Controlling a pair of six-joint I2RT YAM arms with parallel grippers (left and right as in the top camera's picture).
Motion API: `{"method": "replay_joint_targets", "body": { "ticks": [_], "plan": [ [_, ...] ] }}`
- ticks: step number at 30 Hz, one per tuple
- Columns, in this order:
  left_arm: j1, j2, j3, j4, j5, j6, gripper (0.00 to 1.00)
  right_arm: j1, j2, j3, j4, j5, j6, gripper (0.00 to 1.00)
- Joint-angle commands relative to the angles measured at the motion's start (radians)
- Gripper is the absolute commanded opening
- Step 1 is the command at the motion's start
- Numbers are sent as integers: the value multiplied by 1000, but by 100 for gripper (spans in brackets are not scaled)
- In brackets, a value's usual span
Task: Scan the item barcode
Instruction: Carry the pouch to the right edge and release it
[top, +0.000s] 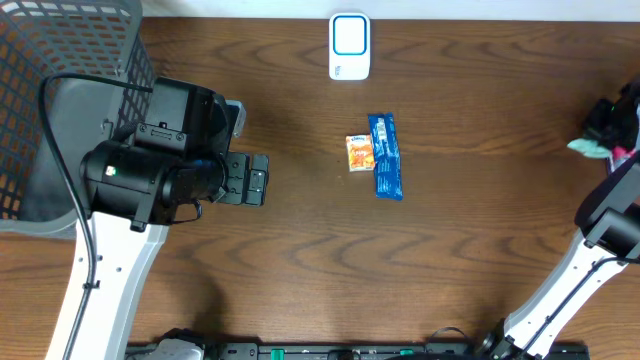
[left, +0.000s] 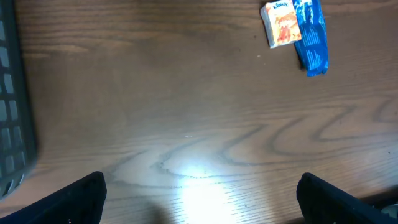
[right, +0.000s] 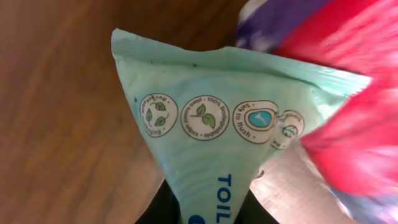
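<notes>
Right gripper (right: 208, 214) nipped nearly closed on the mint-green packet (right: 211, 137), at the far right edge of the table (top: 300, 260), touching a red-and-purple heap (right: 348, 93); left gripper (left: 199, 199) gaped wide, empty, over bare wood; white scanner (top: 349, 46) stood well apart, top centre; judged early: packet gripped, carry to scanner and barcode read both left.

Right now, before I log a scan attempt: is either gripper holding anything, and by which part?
The right gripper appears to pinch a mint-green packet by the end with blue lettering. The left gripper is open and empty.
</notes>
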Motion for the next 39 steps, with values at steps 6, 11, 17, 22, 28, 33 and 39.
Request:
{"method": "replay_joint_targets", "body": {
  "ticks": [6,11,17,22,28,33,39],
  "plan": [
    [5,3,9,-4,-13,-1,98,-34,-25,-125,61,103,-76,22],
    [5,3,9,-4,-13,-1,98,-85,-27,-105,4,182,-23,63],
    [5,3,9,-4,-13,-1,98,-126,-36,-22,-85,63,-5,76],
    [5,3,9,-4,-13,-1,98,-97,-85,47,-96,-100,-5,77],
    [5,3,9,-4,-13,-1,98,-19,-219,75,-58,-231,22,80],
    [5,3,9,-4,-13,-1,98,82,-291,75,-75,-270,12,87],
    [5,3,9,-4,-13,-1,98,243,-276,28,-167,-323,-55,80]
  ]
}}
